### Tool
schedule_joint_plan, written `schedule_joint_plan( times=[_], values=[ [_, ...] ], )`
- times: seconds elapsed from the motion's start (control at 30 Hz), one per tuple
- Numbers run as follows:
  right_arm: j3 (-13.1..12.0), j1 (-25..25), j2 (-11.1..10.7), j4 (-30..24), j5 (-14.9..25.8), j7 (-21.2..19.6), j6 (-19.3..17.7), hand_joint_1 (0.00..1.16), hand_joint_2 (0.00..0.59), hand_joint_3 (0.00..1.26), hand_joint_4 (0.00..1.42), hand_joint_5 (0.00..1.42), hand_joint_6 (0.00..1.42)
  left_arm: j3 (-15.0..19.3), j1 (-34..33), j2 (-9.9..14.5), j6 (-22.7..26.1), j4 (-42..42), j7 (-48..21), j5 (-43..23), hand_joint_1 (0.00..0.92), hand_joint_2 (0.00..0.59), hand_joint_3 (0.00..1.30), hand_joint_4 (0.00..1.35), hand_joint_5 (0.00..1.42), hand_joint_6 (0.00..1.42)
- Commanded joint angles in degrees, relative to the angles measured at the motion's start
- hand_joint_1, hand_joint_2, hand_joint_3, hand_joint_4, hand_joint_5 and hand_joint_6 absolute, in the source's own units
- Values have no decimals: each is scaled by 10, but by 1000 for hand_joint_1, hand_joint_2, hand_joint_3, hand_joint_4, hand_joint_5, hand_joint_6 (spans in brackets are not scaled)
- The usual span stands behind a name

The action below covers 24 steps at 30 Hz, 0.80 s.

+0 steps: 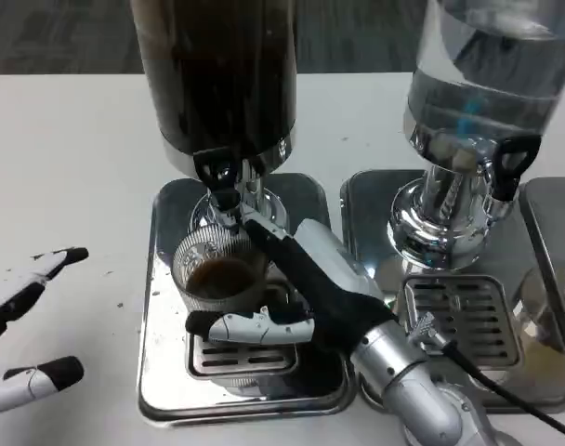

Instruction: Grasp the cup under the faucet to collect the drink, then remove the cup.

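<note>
cup (219,271) upright under faucet (223,197), right robot hand (306,279) gripping

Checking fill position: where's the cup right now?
Head view, centre: the cup stands on the drip tray under the dark dispenser's faucet, gripped by the right robot hand.

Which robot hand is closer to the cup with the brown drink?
The right hand. It wraps around the cup under the dark dispenser's faucet. The left hand waits open at the table's left edge, well away from it.
</note>
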Motion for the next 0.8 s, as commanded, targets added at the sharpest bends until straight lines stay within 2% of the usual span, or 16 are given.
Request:
schedule_joint_plan(
  times=[0.03, 0.43, 0.8],
  values=[
    [8, 7, 0, 6, -7, -1, 3, 416, 40, 96, 156, 301, 374, -5, -6, 14, -2, 8, -10, -9, 0, 106, 60, 0, 0, 18],
    [13, 13, 0, -3, -26, -10, 14, 480, 69, 136, 200, 354, 425, -4, -2, 17, -3, 6, -14, -14, 0, 107, 70, 0, 0, 19],
    [23, 23, 6, -16, -47, -39, 33, 536, 103, 207, 294, 449, 511, -1, 8, 21, -3, 0, -20, -24, 0, 108, 71, 0, 0, 30]
  ],
)
